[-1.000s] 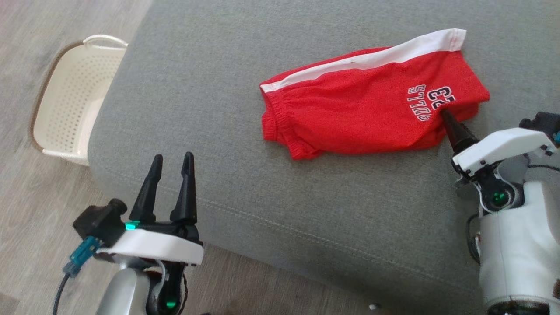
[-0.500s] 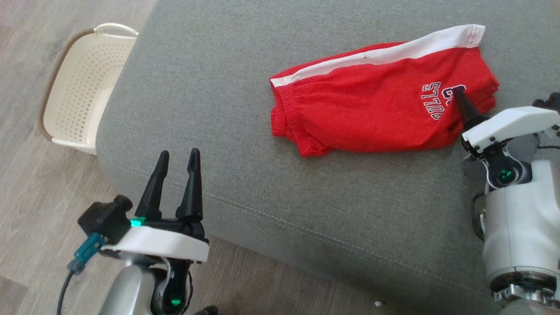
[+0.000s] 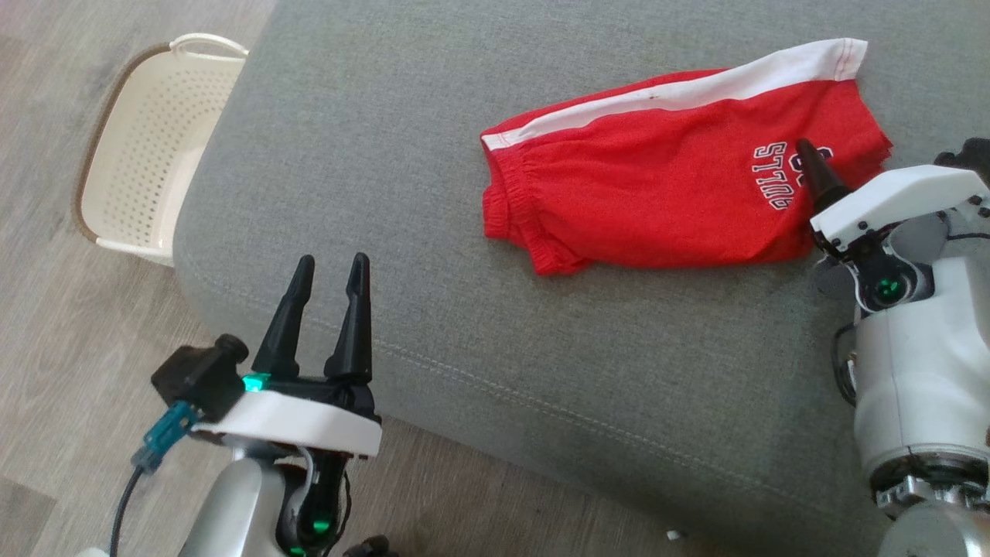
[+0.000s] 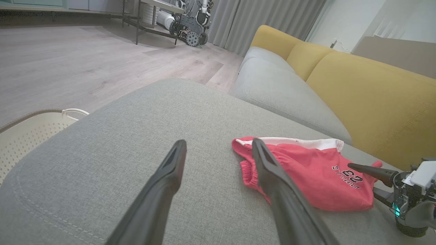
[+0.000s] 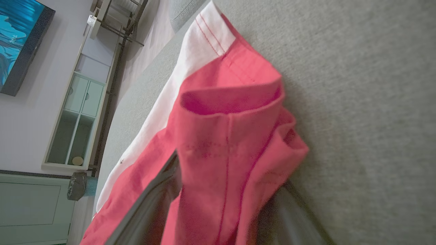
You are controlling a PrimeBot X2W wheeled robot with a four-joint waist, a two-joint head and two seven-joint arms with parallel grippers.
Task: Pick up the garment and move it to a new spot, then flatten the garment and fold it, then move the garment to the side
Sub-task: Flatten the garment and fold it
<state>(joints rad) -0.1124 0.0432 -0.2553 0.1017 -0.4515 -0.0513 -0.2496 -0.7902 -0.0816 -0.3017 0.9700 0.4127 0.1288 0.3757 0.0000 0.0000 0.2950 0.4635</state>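
We judge the shorts (image 3: 657,193) light and limp; our wide right hand (image 5: 230,173) straddles their leg hem (image 5: 235,112), left hand (image 3: 332,267) wide.

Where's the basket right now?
Head view, upper left: the basket sits on the floor beside the cushion's left edge, ahead of the left gripper.
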